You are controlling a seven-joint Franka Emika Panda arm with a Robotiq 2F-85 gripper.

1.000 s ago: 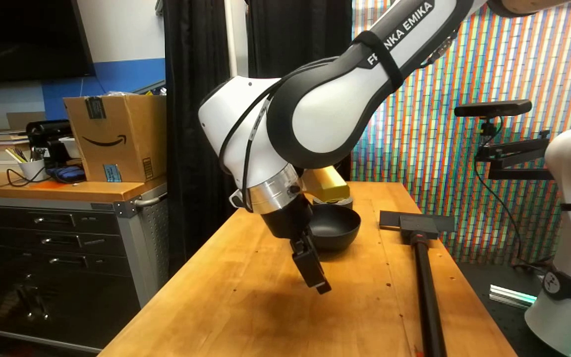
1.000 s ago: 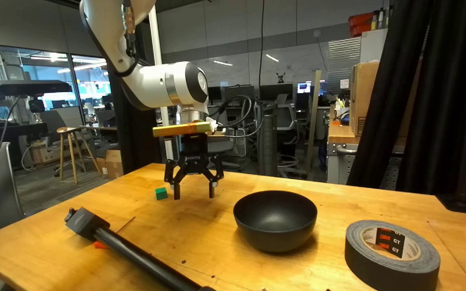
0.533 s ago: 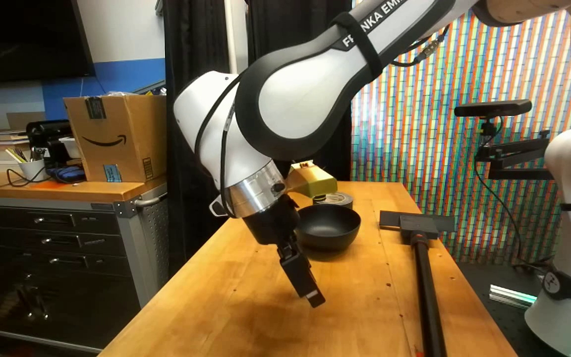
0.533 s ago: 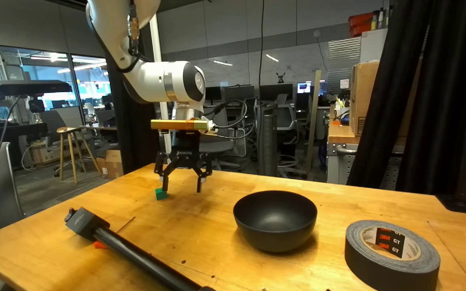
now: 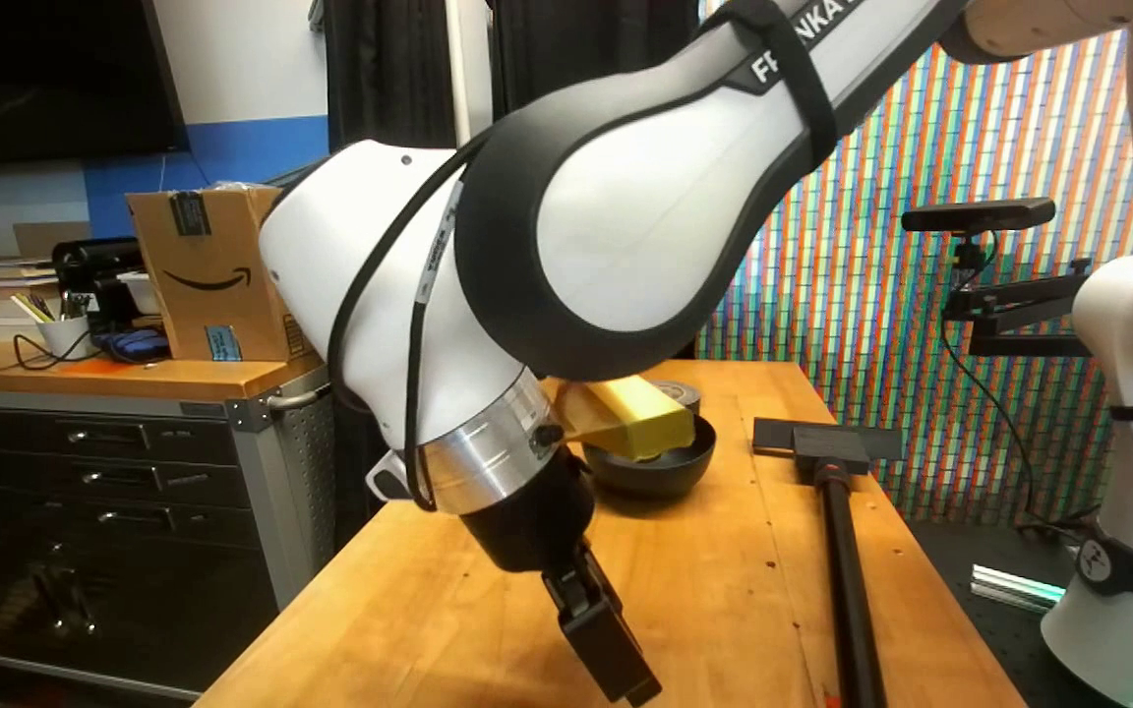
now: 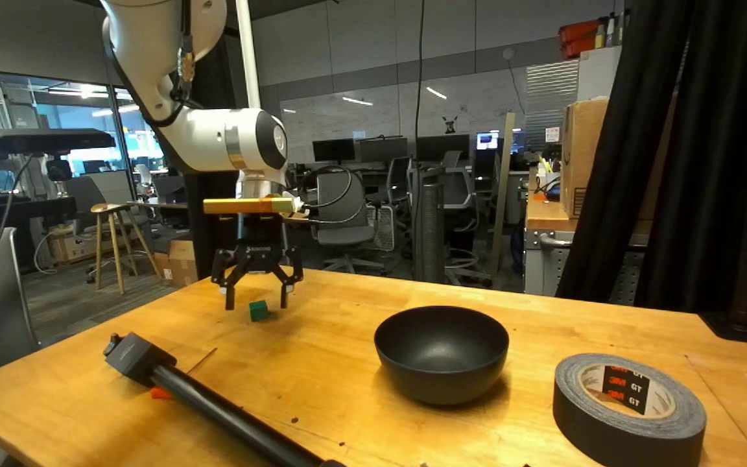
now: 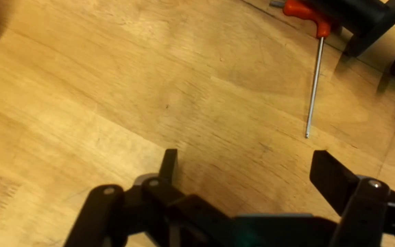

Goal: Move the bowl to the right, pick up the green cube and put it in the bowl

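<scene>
The bowl (image 6: 441, 363) is wide, round and black, and stands upright on the table; it also shows in an exterior view (image 5: 650, 480), partly covered by the arm's yellow block. The green cube (image 6: 258, 311) lies on the table, left of the bowl in that exterior view. It does not show in the wrist view. My gripper (image 6: 257, 306) is open and empty, pointing down, its two fingers on either side of the cube as seen there. The fingertips look above or behind the cube; the exact height cannot be told. In the wrist view the open gripper (image 7: 245, 152) has bare wood between its fingers.
A roll of tape (image 6: 629, 428) stands beyond the bowl. A black pole with a block-like head (image 6: 237, 418) lies along one table side. An orange-handled hex key (image 7: 314, 85) lies near it. A yellow block (image 5: 650, 418) is fixed to my wrist and sticks out.
My open gripper has moved left in an exterior view, from right of the cube to a place where the cube shows between its fingers. The bowl and cube have not moved.
</scene>
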